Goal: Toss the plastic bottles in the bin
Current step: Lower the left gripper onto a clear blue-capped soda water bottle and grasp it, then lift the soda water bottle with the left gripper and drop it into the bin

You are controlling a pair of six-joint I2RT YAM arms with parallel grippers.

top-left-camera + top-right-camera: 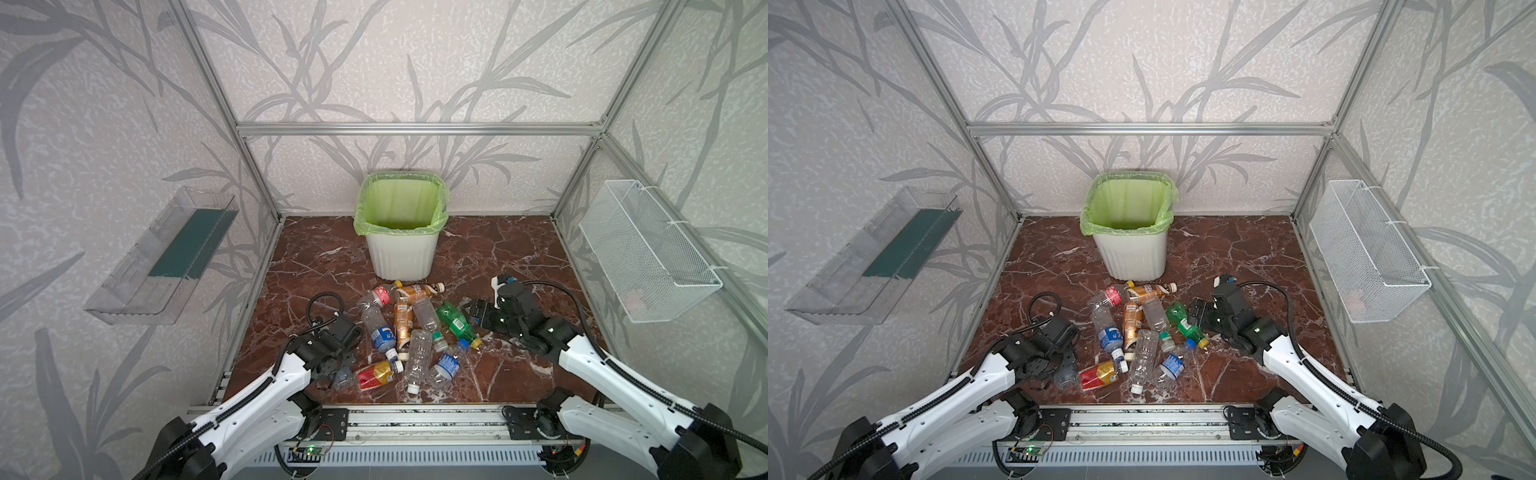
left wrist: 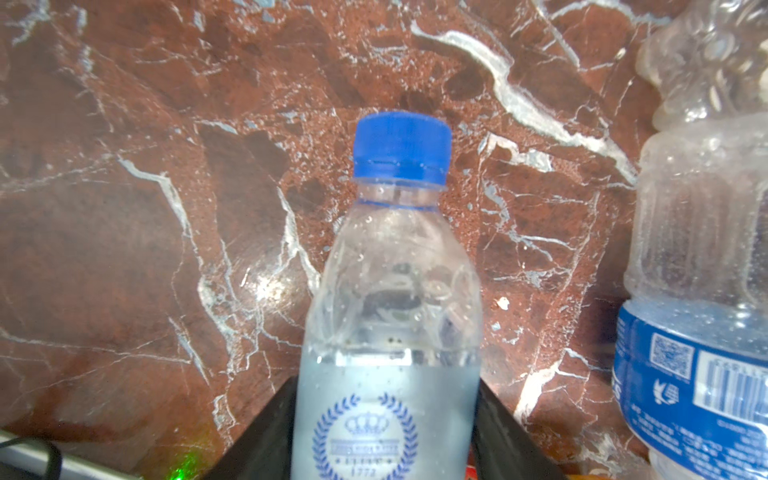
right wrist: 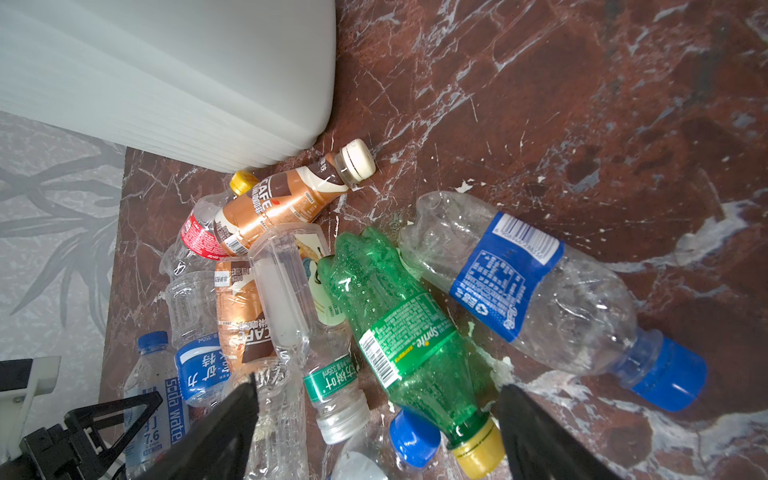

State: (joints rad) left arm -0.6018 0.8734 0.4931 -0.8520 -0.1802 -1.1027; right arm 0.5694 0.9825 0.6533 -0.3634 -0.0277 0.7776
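Observation:
The bin (image 1: 401,253) (image 1: 1133,257), white and ribbed with a light-green bag, stands at the back middle; its wall (image 3: 187,75) shows in the right wrist view. Several plastic bottles lie heaped in front of it, among them a green one (image 1: 455,320) (image 3: 407,332), an amber one (image 1: 417,291) and a red-yellow one (image 1: 376,373). My left gripper (image 1: 340,372) (image 2: 386,415) is closing on a clear blue-capped bottle (image 2: 395,291) at the heap's near left. My right gripper (image 1: 471,309) (image 3: 376,415) hangs open over the green bottle's neck.
A clear plastic tray (image 1: 162,257) hangs on the left wall and a white wire basket (image 1: 648,249) on the right wall. Another blue-labelled bottle (image 2: 698,332) lies close beside the one my left gripper is closing on. Bare marble floor (image 1: 498,257) flanks the bin. A metal rail (image 1: 415,419) runs along the front.

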